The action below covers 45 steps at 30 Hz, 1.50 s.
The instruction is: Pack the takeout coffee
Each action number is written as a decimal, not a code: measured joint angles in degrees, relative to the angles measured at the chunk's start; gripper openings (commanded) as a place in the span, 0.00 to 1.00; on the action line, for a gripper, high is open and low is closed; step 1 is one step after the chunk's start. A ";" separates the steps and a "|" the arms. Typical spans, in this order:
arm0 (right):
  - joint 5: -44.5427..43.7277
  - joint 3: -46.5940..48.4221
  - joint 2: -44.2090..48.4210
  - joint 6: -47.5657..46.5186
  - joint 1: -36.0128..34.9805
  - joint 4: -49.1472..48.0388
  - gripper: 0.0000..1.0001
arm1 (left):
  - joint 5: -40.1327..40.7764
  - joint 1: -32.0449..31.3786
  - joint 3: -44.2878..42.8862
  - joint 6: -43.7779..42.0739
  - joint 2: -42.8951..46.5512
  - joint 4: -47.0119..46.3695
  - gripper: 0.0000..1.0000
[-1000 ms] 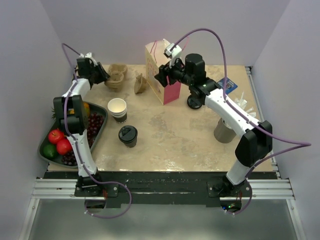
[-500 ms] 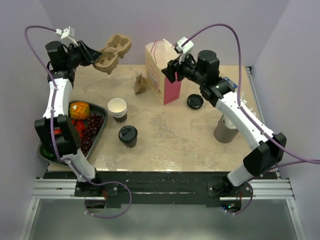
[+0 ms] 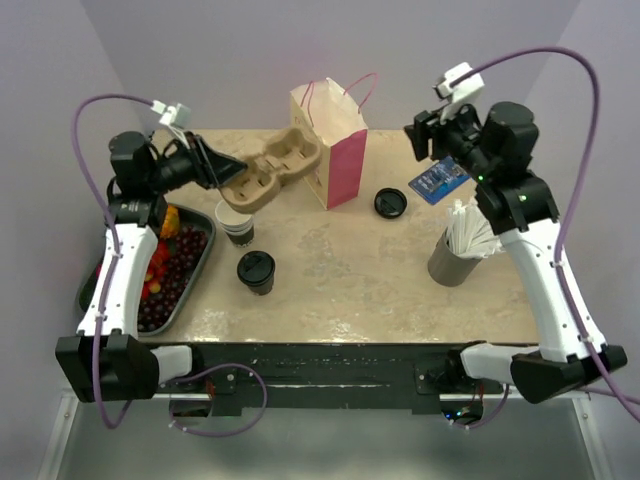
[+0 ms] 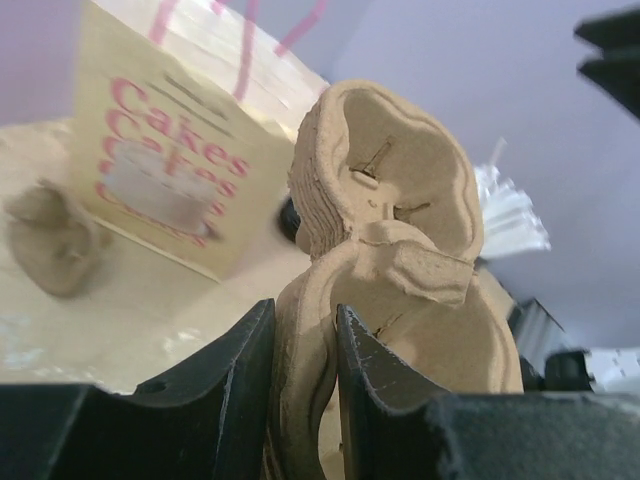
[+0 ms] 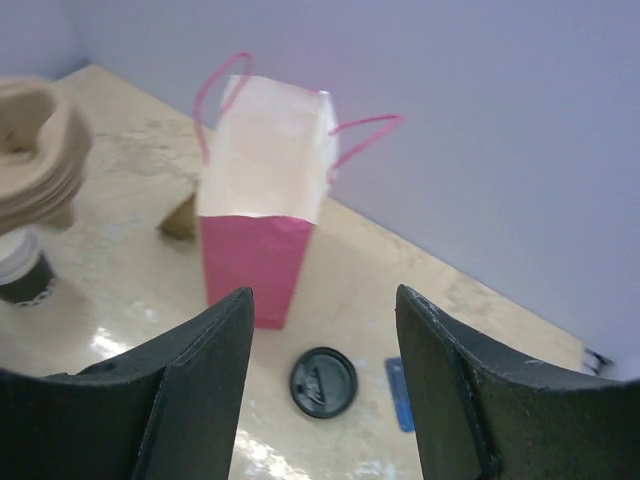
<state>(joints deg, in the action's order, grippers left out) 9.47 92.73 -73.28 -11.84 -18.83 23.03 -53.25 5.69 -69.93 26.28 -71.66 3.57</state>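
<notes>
My left pincer is clamped on one edge wall of the pulp cup carrier. The two fingers squeeze the thin moulded rim between them, so the carrier juts out from me with its cup wells turned sideways. From above, the left pincer holds the cup carrier in the air over the back left of the table, above the stacked lidless cups. I judge it is held by the rim so the wells stay free to take a cup once it is set flat.

My right pincer stands open with nothing in it. It hangs high over the back right and looks down on the pink paper bag and the loose black lid, well out of the carrier's way.

The takeout coffee stands upright with its lid on, at the near left of the table beside the fruit tray. It is below and nearer the bases than my left pincer, touched by nothing, and well apart from my right pincer.
</notes>
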 measured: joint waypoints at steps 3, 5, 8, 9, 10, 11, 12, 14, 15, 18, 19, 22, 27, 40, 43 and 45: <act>-1.40 -0.44 3.02 -0.66 3.39 2.23 0.61 | -0.26 -5.60 3.10 -1.22 1.53 2.21 0.29; -1.51 -2.23 5.60 -1.07 3.74 2.32 0.61 | 0.76 -10.54 4.79 -1.97 1.62 3.02 0.29; -1.25 -5.44 8.74 -1.40 3.56 2.32 0.61 | 2.69 -17.81 6.21 -2.71 0.50 3.82 0.29; -0.92 -6.82 9.81 -1.73 3.54 2.23 0.61 | 3.76 -20.46 6.21 -2.97 -0.57 3.69 0.29; -0.76 -7.69 10.47 -1.95 3.52 2.43 0.61 | 4.52 -21.97 6.21 -3.17 -1.51 3.34 0.29; -0.35 -8.76 11.19 -2.40 3.52 2.62 0.61 | 5.62 -23.71 6.21 -3.34 -2.75 2.89 0.29; 0.33 -9.88 11.87 -2.97 3.52 2.86 0.62 | 6.75 -25.42 6.49 -3.37 -4.15 2.05 0.29; 1.88 -11.89 13.29 -4.61 3.52 4.11 0.62 | 8.87 -28.13 7.54 -3.37 -6.88 -0.07 0.29; 2.71 -12.39 13.81 -5.64 3.52 5.09 0.62 | 10.32 -29.68 8.37 -3.37 -8.55 -1.53 0.29; 7.13 -13.49 15.63 -10.49 3.52 9.46 0.62 | 14.25 -33.75 11.63 -3.28 -13.38 -5.53 0.29; 9.20 -13.70 16.24 -12.46 3.52 11.28 0.62 | 15.23 -34.93 12.61 -3.30 -15.04 -6.62 0.29; 16.15 -14.40 17.75 -19.34 3.52 17.00 0.62 | 17.55 -37.83 13.84 -3.50 -20.37 -9.25 0.29; 25.64 -15.43 16.09 -28.83 2.75 25.73 0.59 | 18.75 -40.35 13.77 -5.07 -26.86 -13.05 0.37; 27.30 -21.00 -0.76 -49.00 -17.03 33.62 0.55 | 18.99 -40.37 9.01 -9.75 -29.66 -11.17 0.84; 26.84 -21.00 -3.54 -53.48 -19.50 33.70 0.54 | 18.43 -38.40 7.26 -9.77 -28.70 -8.37 0.85; 26.36 -21.00 -5.53 -55.69 -20.79 33.62 0.49 | 17.25 -35.65 6.56 -9.31 -27.39 -7.15 0.85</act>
<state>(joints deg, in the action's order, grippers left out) 35.83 71.72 -78.81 -67.53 -39.62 56.64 -36.01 -29.95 -63.37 16.97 -99.04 -3.57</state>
